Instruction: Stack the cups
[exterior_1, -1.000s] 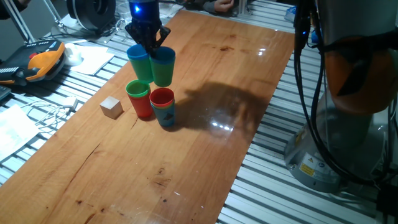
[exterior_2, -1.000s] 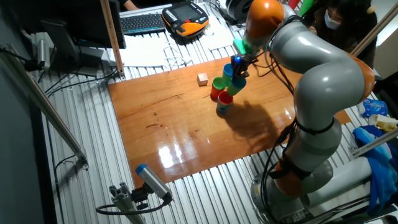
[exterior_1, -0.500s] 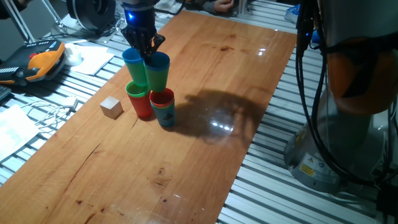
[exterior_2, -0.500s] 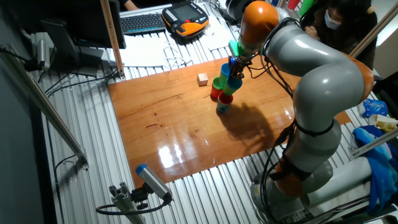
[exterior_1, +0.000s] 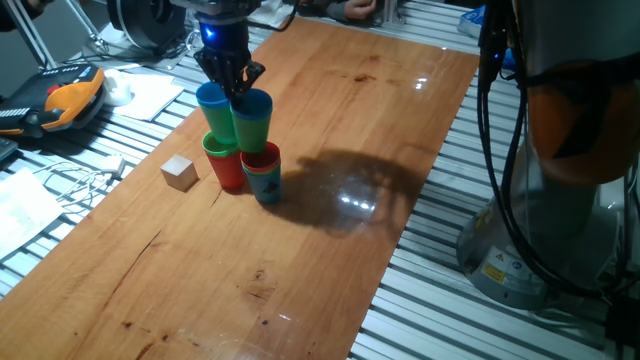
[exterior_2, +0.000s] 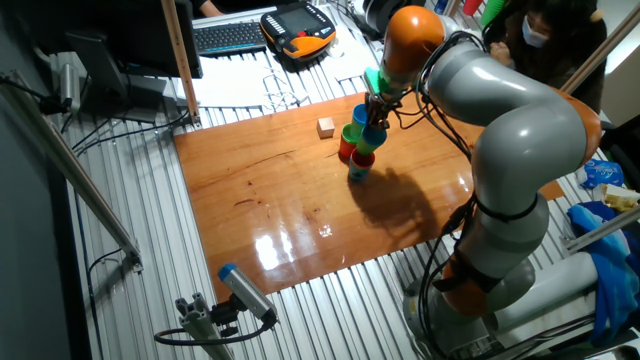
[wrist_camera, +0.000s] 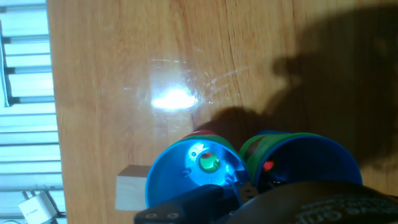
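**A:** What sits in what, in the cluster of cups (exterior_1: 240, 140) at the upper left of the wooden table (exterior_1: 330, 140)?

**B:** Two short stacks stand on the wood, touching. The left one (exterior_1: 224, 165) has a green rim over a red body. The right one (exterior_1: 262, 172) has a red rim over a blue body. Above them hang two more stacks, side by side: a left one (exterior_1: 216, 108) with a blue rim and a green cup below it, and a right one (exterior_1: 252, 118) that looks the same. The left hanging stack is low over the green-rimmed stack; whether they touch cannot be told.

**A:** And from the hand view?

**B:** It looks straight down into two blue cups. The left one (wrist_camera: 193, 171) has a bright blue inside with a green and red spot at its bottom. The right one (wrist_camera: 305, 162) is dark inside with a small red glint, and a green rim shows just behind it.

**A:** The gripper (exterior_1: 232, 82)?

**B:** Its fingers come together between the two raised stacks, pinching their adjoining rims. A blue light glows on it.

**A:** Anything else near?

**B:** A pale wooden cube (exterior_1: 179, 172) lies left of the cups, a little apart. In the other fixed view the cluster (exterior_2: 360, 140) is at the upper middle, under the grey arm (exterior_2: 500, 110).
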